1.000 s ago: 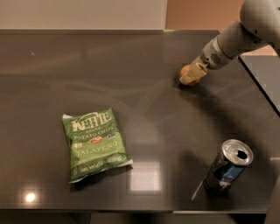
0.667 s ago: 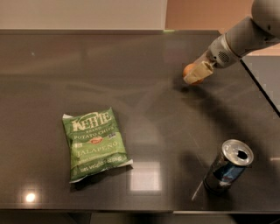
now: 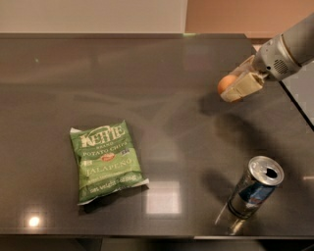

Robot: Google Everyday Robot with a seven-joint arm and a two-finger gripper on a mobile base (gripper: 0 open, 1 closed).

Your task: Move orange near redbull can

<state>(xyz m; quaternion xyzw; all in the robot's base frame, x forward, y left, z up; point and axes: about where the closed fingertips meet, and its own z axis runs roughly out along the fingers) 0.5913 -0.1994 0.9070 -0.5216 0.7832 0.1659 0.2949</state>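
Background: a pale wall [image 3: 88, 14] runs behind the far edge of the surface, and turns to a tan tone towards the right.
Surface: a dark, glossy table [image 3: 147, 73] fills nearly the whole view; it mirrors a pale patch of light near the front edge and a small bright spot at the front left corner.
Arm: a grey robot arm [image 3: 289, 46] reaches in from the upper right corner and slopes down and leftward over the table's far right part.
Chip bag: a green Kettle jalapeño chip bag [image 3: 105, 161] lies flat at front left, printed face up, slightly turned, well apart from everything else.
Redbull can: the redbull can [image 3: 255, 188] stands at front right, near the table's front edge; its silver top with the dark drinking hole faces up, and its body appears to lean in this view.
Gripper: the gripper [image 3: 235, 88] is at the arm's end, over the far right of the table, its beige fingers [image 3: 244, 86] closed around the fruit.
Orange: the orange [image 3: 225, 84] is clamped between those fingers and peeks out on their left side; a soft shadow lies on the table just below it. It is well apart from the redbull can, which stands nearer the front.
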